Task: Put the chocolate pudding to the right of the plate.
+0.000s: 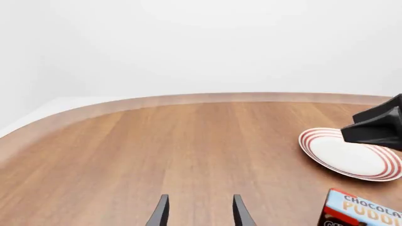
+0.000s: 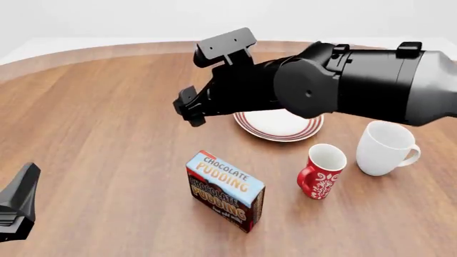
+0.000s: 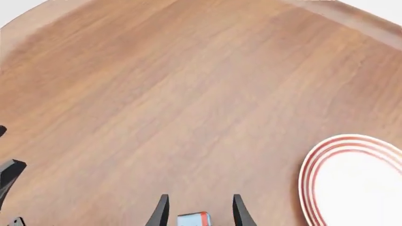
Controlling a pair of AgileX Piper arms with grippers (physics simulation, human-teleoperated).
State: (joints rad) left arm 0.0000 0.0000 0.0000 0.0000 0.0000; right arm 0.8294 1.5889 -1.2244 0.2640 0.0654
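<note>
From my seat, reading the front view left to right: my left gripper (image 2: 18,206) sits low at the near-left edge, well away from everything. Its own wrist camera shows the fingertips (image 1: 162,212) spread apart with nothing between them, so it is open and idle.

Next comes the chocolate pudding (image 2: 226,189), standing on the wooden table (image 2: 93,118) near me, in front of and a little left of the plate (image 2: 280,126). It has not been picked up, so I judge the task hardly begun: the carton is on the wrong side and nothing grips it.

My right arm (image 2: 343,85) reaches in from the right, across and above the plate, hiding part of it. In the right wrist view the right gripper (image 3: 197,212) has its fingers parted, with a small sliver of the carton's red and blue edge showing between the tips. I read it as open and hovering above the box, not touching.

Further right stand a red patterned mug (image 2: 321,171) and a plain white mug (image 2: 382,147), the red one in front of the plate's right edge, the white one right of the plate. What remains: close on the carton, lift it, and set it to the plate's right, where those mugs leave little room.
</note>
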